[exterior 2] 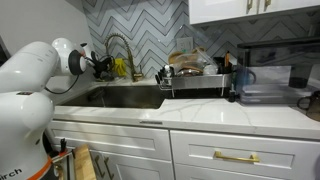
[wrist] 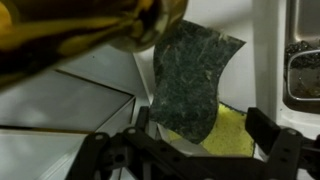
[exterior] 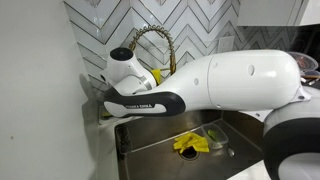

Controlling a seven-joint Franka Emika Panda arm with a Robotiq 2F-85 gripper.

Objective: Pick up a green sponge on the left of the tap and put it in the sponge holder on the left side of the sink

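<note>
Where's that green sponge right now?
In the wrist view the green sponge sits mid-picture, its dark scouring face toward the camera, between the open jaws and just under the blurred gold tap.

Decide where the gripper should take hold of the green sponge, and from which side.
Probably across its two side edges, approaching the dark scouring face head-on. In the wrist view the green sponge turns that broad face toward the open gripper, whose fingers flank it.
</note>
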